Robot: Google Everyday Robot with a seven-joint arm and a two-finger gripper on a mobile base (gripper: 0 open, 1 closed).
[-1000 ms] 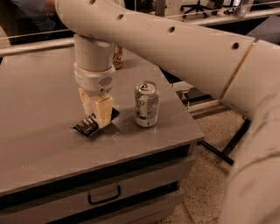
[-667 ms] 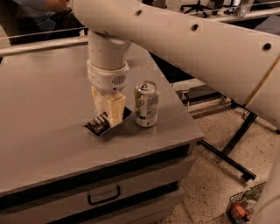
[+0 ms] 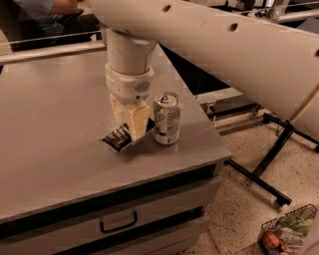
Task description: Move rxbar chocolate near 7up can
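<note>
Rxbar chocolate (image 3: 118, 137): where is it, and is it held?

— You are letting go of it. The cream-coloured fingers (image 3: 133, 118) of the gripper (image 3: 134, 135) point straight down and are opening at the dark wrapper. Most of the bar sticks out from between them towards the left of the picture, tilted. Whether its lower edge touches the tabletop cannot be told.

— And the 7up can (image 3: 166, 118)?

— It stands upright just beside the gripper, on the right of the picture, with its silver top showing. The can and the nearer finger are very close; you cannot tell if they touch. The bar is near the can, with its right end sticking out past the fingers.

— What is around that?

— Above the fingers rises the round white wrist, and the thick white arm (image 3: 224, 45) runs across the top of the view. All of this is over a grey table (image 3: 50, 109), close to its front right corner. A drawer with a dark handle (image 3: 118, 222) sits under the top. On the speckled floor to the right are black stand legs (image 3: 271, 159) and a wire basket (image 3: 286, 231). A person in blue (image 3: 42, 7) is at the far top left.
</note>
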